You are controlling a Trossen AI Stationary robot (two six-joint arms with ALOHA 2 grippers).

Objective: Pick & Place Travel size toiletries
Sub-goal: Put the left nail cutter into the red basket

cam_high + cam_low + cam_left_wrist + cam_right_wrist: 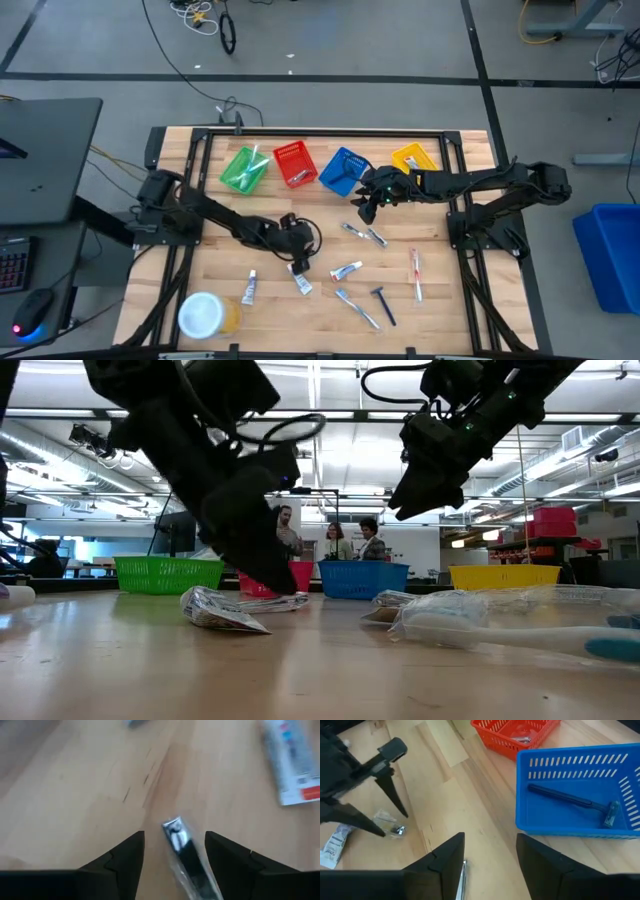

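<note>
A small shiny item in clear wrap (179,844) lies flat on the wooden table. My left gripper (175,855) is open and tilted down over it, one finger on each side and apart from it; the same gripper (297,258) shows left of the table's middle. A white tube (292,762) lies close by. My right gripper (365,208) hangs open above the table beside the blue basket (575,790), which holds a dark razor (570,800). More tubes (346,270), toothbrushes (357,307) and a razor (383,303) lie on the near half.
Green (243,168), red (294,163), blue (345,172) and yellow (413,158) baskets line the far edge. A white-lidded yellow jar (205,315) stands at the near left corner. Wrapped items (365,234) lie below my right gripper. People stand in the room beyond.
</note>
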